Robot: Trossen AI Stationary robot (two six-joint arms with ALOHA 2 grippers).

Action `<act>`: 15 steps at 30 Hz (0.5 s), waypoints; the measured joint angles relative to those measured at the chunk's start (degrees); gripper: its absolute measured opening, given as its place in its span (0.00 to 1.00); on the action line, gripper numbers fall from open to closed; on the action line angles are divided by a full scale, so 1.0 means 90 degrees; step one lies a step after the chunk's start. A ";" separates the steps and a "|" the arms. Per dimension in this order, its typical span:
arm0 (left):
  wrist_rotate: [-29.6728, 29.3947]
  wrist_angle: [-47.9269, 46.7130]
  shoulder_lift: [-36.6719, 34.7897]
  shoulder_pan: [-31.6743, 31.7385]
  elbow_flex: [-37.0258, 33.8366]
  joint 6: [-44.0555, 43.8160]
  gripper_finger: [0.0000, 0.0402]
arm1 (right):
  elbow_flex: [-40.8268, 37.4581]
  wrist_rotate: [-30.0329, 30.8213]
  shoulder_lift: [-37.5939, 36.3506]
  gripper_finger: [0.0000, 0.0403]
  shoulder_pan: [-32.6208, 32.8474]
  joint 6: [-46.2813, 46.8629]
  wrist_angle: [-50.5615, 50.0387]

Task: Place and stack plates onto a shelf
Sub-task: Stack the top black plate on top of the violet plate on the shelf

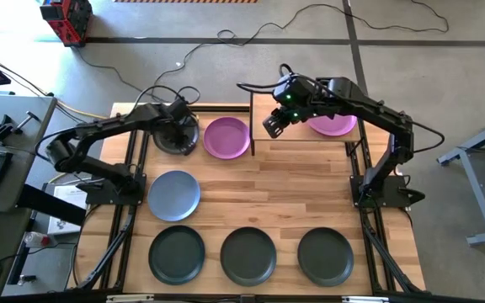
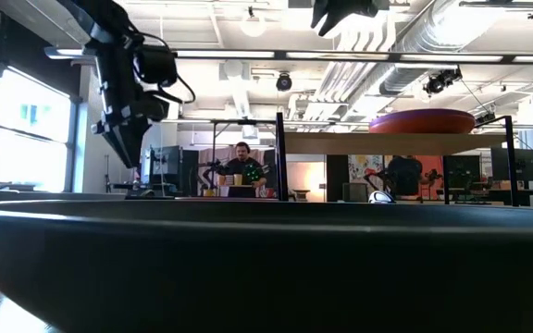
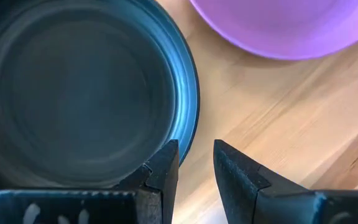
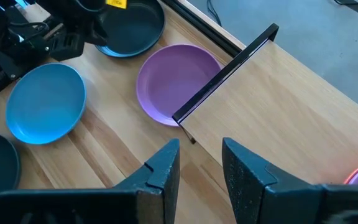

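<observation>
My left gripper (image 3: 196, 163) hangs open just above the rim of a dark plate (image 3: 73, 93) that lies flat at the table's far left (image 1: 175, 136). Its fingers stand on either side of the rim's right-hand edge, and in the low view it (image 2: 128, 139) is still above the table. A purple plate (image 1: 227, 137) lies beside the dark one. The shelf (image 1: 306, 139) stands at the far right with another purple plate (image 1: 333, 124) flat on its board. My right gripper (image 4: 201, 163) waits open above the shelf's left end (image 1: 274, 124).
A pale blue plate (image 1: 173, 195) lies at mid left, and three dark plates (image 1: 248, 255) sit in a row along the near edge. The shelf's black rod frame (image 4: 225, 71) rises between the purple plate and the board. Bare wood (image 1: 293, 194) lies mid-table.
</observation>
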 joint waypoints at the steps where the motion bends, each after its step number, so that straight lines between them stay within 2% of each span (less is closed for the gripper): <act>1: 0.0001 0.0037 0.0067 -0.0009 -0.0001 0.0044 0.22 | 0.0000 0.0002 0.0017 0.25 -0.0002 -0.0002 0.0000; 15: 0.0080 0.0730 0.0901 -0.0357 0.0000 0.0140 0.22 | -0.0002 0.0017 0.0055 0.25 -0.0007 0.0000 -0.0051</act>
